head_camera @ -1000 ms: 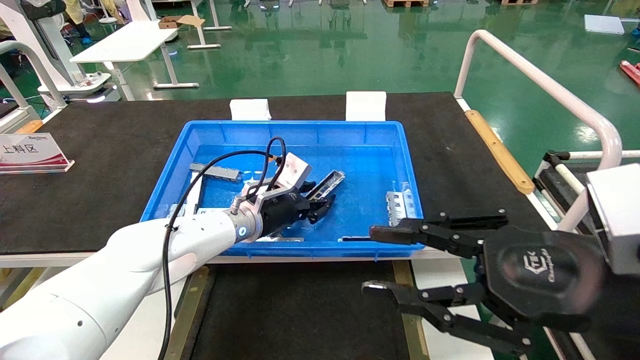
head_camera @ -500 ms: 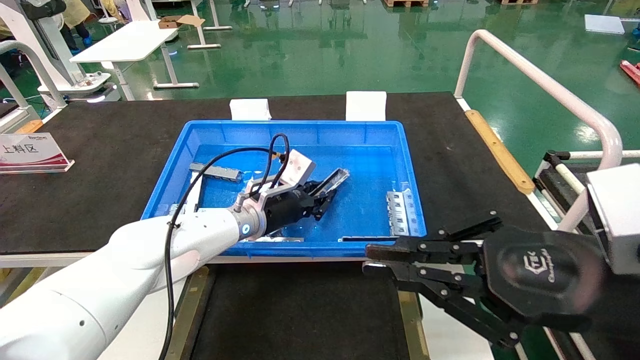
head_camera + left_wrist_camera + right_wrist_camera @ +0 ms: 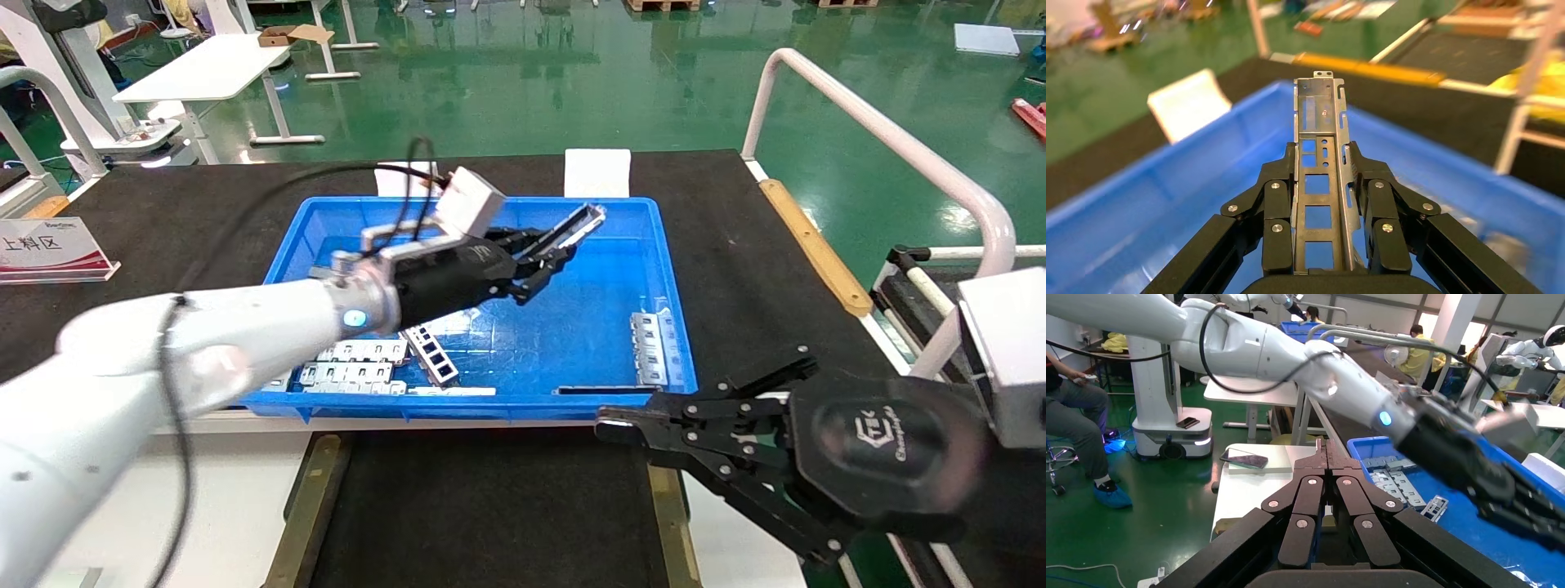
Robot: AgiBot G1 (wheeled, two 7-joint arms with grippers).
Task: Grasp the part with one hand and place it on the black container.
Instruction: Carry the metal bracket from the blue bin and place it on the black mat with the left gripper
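Head view: left gripper [image 3: 546, 249] held above the blue crate [image 3: 678, 343], its fingers [image 3: 1278, 229] clamped on both sides of the part [image 3: 572, 229] (a slotted metal channel strip whose free end juts past the fingertips toward the crate's far rim). The part is lifted clear of the crate floor, where bracket plates [image 3: 359, 362] and a windowed strip [image 3: 431, 354] lie. Right gripper [image 3: 609, 426], fingers pressed together, hangs at the near right over the black container [image 3: 490, 514], in front of the crate.
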